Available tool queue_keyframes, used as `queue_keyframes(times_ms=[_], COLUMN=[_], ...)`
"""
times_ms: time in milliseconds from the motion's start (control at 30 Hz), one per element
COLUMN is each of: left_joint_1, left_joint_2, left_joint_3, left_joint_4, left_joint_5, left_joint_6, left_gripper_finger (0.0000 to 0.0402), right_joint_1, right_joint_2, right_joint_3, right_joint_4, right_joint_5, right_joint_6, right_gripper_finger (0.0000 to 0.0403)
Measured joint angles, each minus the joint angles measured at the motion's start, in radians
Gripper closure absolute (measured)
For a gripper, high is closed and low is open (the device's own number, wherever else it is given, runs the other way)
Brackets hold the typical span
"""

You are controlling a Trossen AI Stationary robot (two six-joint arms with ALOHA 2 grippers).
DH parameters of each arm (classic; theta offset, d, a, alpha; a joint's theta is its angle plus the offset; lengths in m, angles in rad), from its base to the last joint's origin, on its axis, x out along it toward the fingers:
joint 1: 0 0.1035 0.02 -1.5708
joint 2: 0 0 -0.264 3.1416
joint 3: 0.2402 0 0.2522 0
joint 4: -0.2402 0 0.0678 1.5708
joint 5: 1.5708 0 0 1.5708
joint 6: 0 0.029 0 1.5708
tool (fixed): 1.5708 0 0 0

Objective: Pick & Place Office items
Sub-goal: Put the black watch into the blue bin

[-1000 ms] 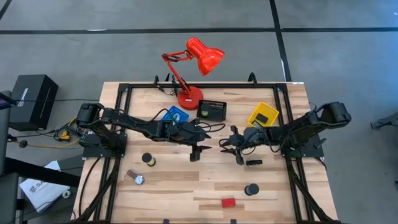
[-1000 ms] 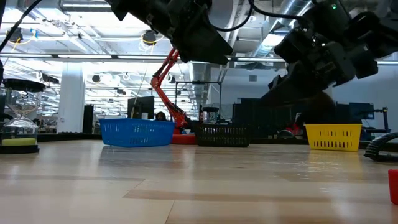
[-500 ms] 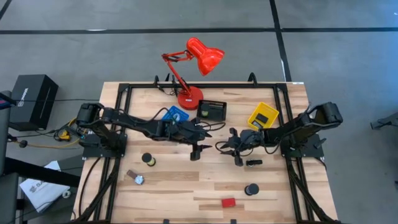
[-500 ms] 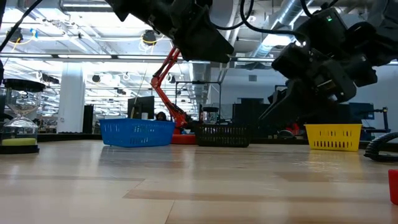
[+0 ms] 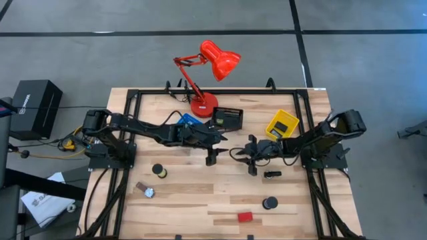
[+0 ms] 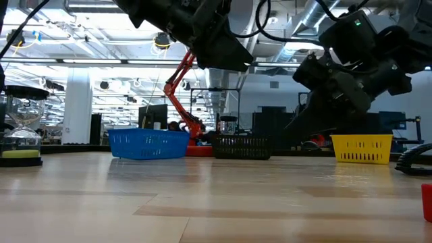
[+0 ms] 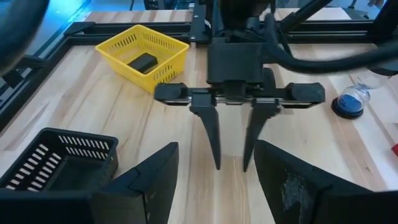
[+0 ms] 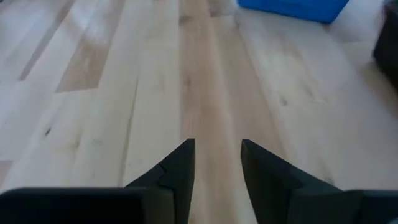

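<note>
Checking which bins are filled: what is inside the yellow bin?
The yellow bin holds a flat black item and a smaller dark one on its floor. In the left wrist view the near wall hides a strip of the floor.

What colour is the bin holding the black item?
Yellow bin, clearest in the left wrist view.

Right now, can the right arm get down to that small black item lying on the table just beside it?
Probably yes. The right pincer is open and empty, above bare wood, and the small black item lies close by in the open, nothing over it. The left pincer hangs well clear.
</note>
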Motion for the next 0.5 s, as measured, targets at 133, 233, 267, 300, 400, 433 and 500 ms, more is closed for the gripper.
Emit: queue_keyframes(times_ms=[133,233,267,300,400,433,500], left_joint_1=[0.0,0.0,0.0,0.0,0.0,0.0,0.0], left_joint_2=[0.0,0.0,0.0,0.0,0.0,0.0,0.0], left_joint_3=[0.0,0.0,0.0,0.0,0.0,0.0,0.0], left_joint_4=[0.008,0.015,0.016,0.016,0.019,0.021,0.023], left_joint_5=[0.0,0.0,0.0,0.0,0.0,0.0,0.0], left_joint_6=[0.0,0.0,0.0,0.0,0.0,0.0,0.0], left_gripper_finger=[0.0197,0.0197,0.0197,0.0197,0.0197,0.0197,0.0197], right_joint_1=[0.014,0.022,0.022,0.022,0.022,0.024,0.032], right_joint_2=[-0.001,-0.003,-0.003,-0.003,-0.003,-0.004,-0.023], right_joint_3=[0.0,0.0,0.0,0.0,0.0,0.0,0.0], right_joint_4=[0.004,0.004,0.004,0.001,-0.007,-0.009,-0.026], right_joint_5=[0.003,0.008,0.008,0.008,0.007,0.002,-0.004], right_joint_6=[0.006,0.004,0.001,-0.001,-0.001,-0.002,-0.008], right_gripper_finger=[0.0242,0.0217,0.021,0.0204,0.0193,0.0191,0.0191])
